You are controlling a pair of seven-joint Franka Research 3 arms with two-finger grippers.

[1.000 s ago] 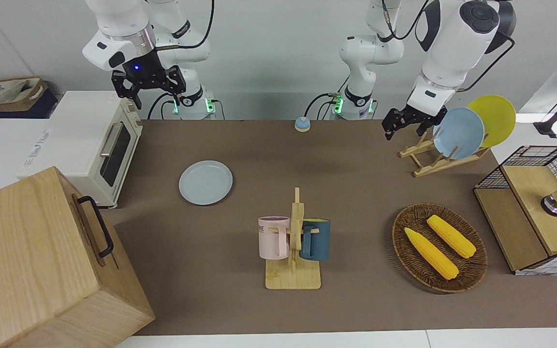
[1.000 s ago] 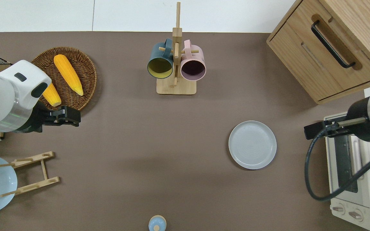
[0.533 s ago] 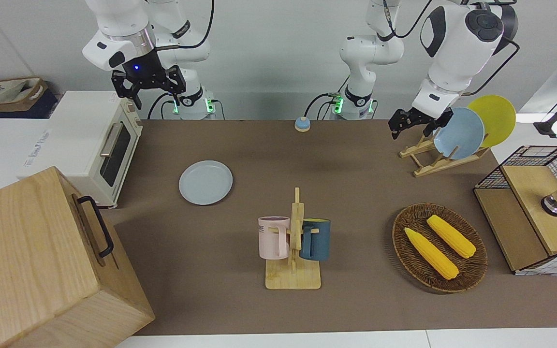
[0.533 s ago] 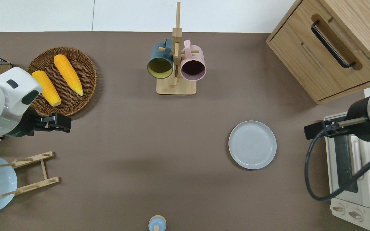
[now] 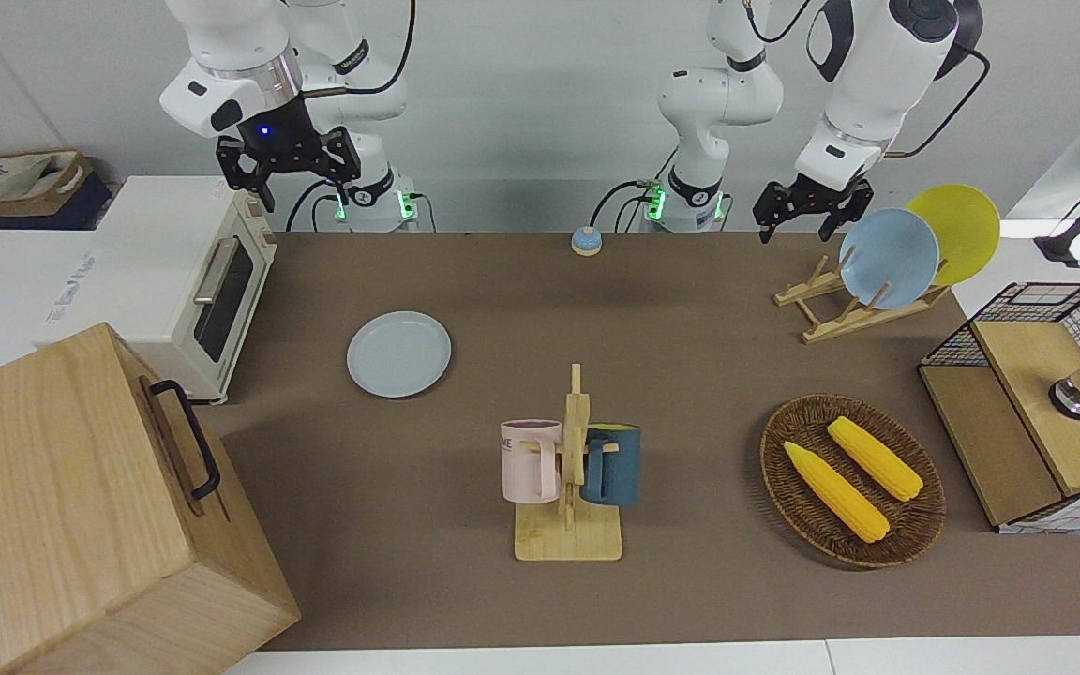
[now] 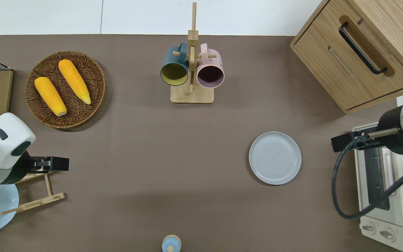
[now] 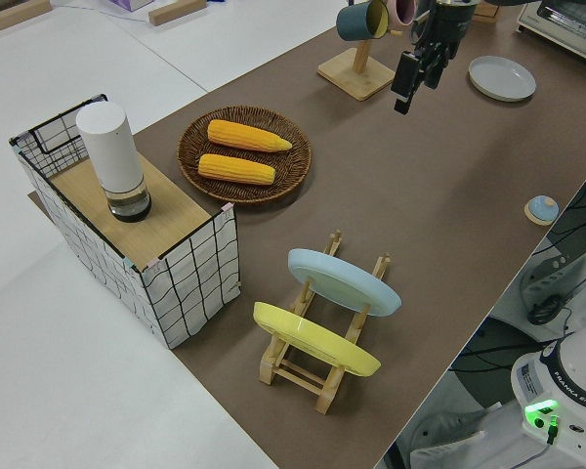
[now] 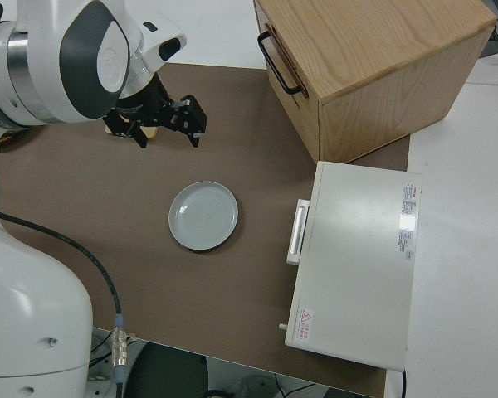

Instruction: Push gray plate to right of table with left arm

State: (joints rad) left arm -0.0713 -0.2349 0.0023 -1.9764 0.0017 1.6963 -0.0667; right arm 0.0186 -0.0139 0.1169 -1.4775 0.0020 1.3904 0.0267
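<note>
The gray plate [image 5: 398, 353] lies flat on the brown table [image 5: 690, 309], toward the right arm's end, next to the toaster oven; it also shows in the overhead view [image 6: 275, 158] and the right side view [image 8: 203, 215]. My left gripper [image 5: 812, 211] is open and empty, up in the air at the opposite end of the table from the plate. In the overhead view the left gripper [image 6: 59, 163] is over the end of the wooden plate rack [image 6: 33, 189]. The right arm is parked, its gripper [image 8: 168, 124] open.
A sky-blue plate [image 5: 889, 258] and a yellow plate [image 5: 962, 230] stand in the rack. A wicker basket [image 5: 851, 480] holds two corn cobs. A mug tree [image 5: 570, 469] stands mid-table. A toaster oven [image 5: 184, 272], wooden cabinet [image 5: 62, 506], bell [image 5: 585, 241] and wire basket [image 5: 1037, 394] line the edges.
My left gripper has drawn back toward the robots, from beside the corn basket to over the plate rack, and sunk slightly. The gray plate and the right arm have not moved.
</note>
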